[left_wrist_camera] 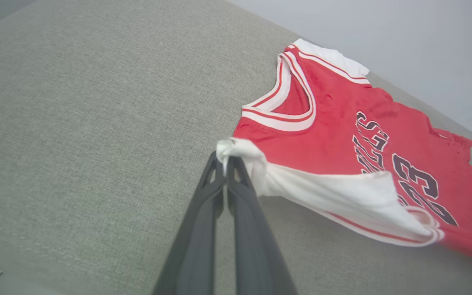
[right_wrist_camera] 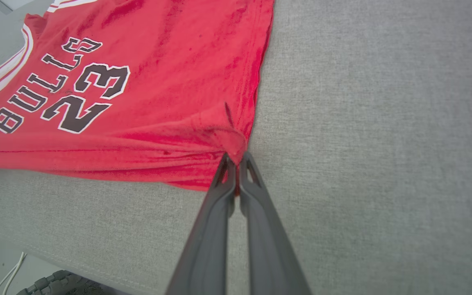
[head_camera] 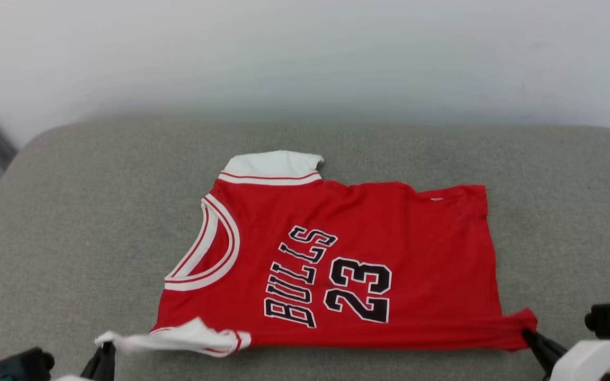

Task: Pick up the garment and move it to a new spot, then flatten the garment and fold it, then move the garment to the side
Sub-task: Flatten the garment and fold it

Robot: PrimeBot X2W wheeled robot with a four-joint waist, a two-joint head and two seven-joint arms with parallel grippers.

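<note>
— Two arms, both low at the near edge of the grey cushion [head_camera: 72, 222], yeah? What's each one got?

— Yep. The left gripper [left_wrist_camera: 225, 160] comes in from the lower left with its fingers pressed together, pinching the tip of the near white sleeve [head_camera: 178, 338] so it's drawn out to a point. The right gripper [right_wrist_camera: 238, 159] reaches in from the lower right, also clenched, on the near red hem corner. The cloth is bunched and tugged taut there.

— And the garment [head_camera: 389, 238] itself?

— Lies mostly flat mid-cushion, chest up, collar toward the left, hem toward the right, "BULLS 23" reading sideways. Its near edge is stretched in a line between the two grips. The far white sleeve [head_camera: 276, 163] sits at the back, and past the cushion there's a plain pale wall [head_camera: 305, 53].
</note>
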